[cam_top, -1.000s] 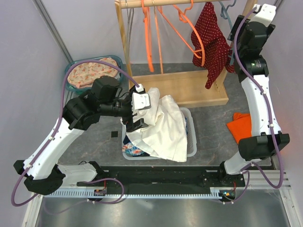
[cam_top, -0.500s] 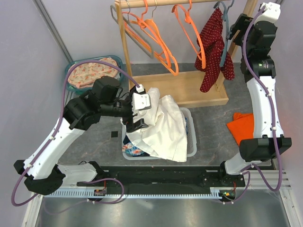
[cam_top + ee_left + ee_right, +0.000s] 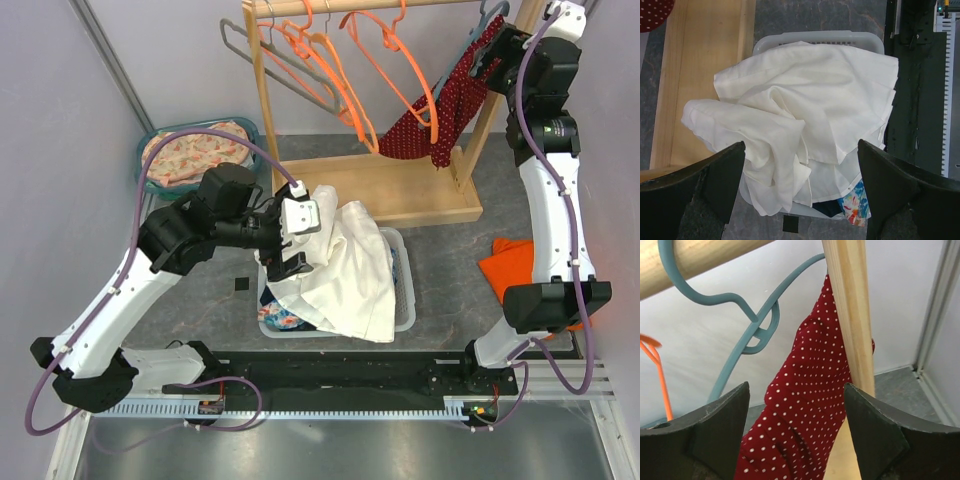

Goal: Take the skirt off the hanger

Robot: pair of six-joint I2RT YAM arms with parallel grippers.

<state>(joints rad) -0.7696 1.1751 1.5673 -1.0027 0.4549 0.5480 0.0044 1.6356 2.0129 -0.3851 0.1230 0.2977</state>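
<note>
**Right arm raised to the dotted skirt at the rack's right post**

The red polka-dot skirt (image 3: 440, 112) hangs from the teal hanger (image 3: 735, 320) at the right end of the rail (image 3: 695, 257), close against the right post (image 3: 852, 325) of the rack, which stands along the table's (image 3: 200, 290) far edge. The right fingers (image 3: 715, 435) sit high there, probably because that is where the cloth meets the hanger. They are spread wide and grip nothing. The skirt lies just beyond them, in line with the gap, with the post partly in front; whether they touch it I cannot tell. The left fingers (image 3: 705, 185), fully spread and empty, hover over the white cloth (image 3: 805, 110) in the basket (image 3: 815, 37) near the table's near edge, seemingly parked well away from the skirt.
</note>
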